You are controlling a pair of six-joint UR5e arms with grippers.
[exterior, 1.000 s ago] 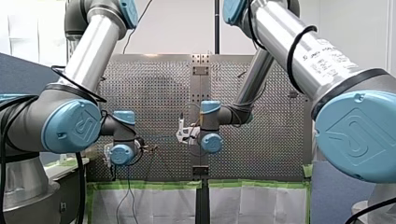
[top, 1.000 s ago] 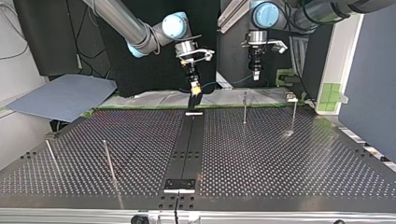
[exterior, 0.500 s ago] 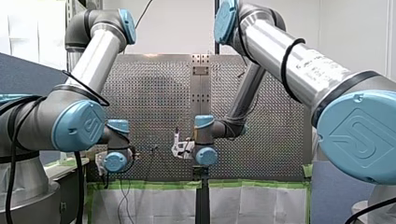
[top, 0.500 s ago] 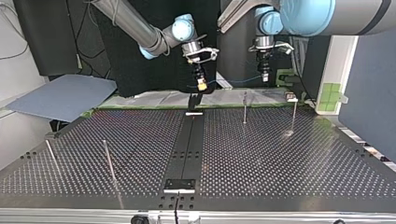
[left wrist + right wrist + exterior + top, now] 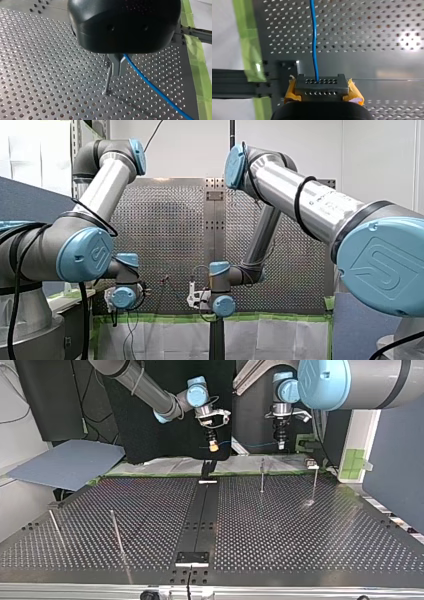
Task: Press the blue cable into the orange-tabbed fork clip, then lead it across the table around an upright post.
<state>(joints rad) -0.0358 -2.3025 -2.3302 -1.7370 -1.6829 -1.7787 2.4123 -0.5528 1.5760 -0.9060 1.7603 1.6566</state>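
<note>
- Blue cable comes out of my left claw in the left wrist view. The claw's metal fingers are clenched on it, and it slants away above the tabletop near the taped edge. An upright post stands just under the fingers. The cable passes beside it, not around it.
- Right wrist view: my right claw, yellow pads showing, is clamped on the same cable. It runs straight ahead, alongside the green tape on the tabletop's edge.
- Top view: my right arm and my left arm hold both claws pointing down above the edge on the arms' side. A dark fixture stands at that edge on the middle rail. No orange tab shows on it, so I cannot tell whether it is the clip.
- Front view: both wrists sit low over the taped edge with their elbows raised high.
- As I judge it, nothing is seated or routed yet. Both the pressing and the leading are left to do.
</note>
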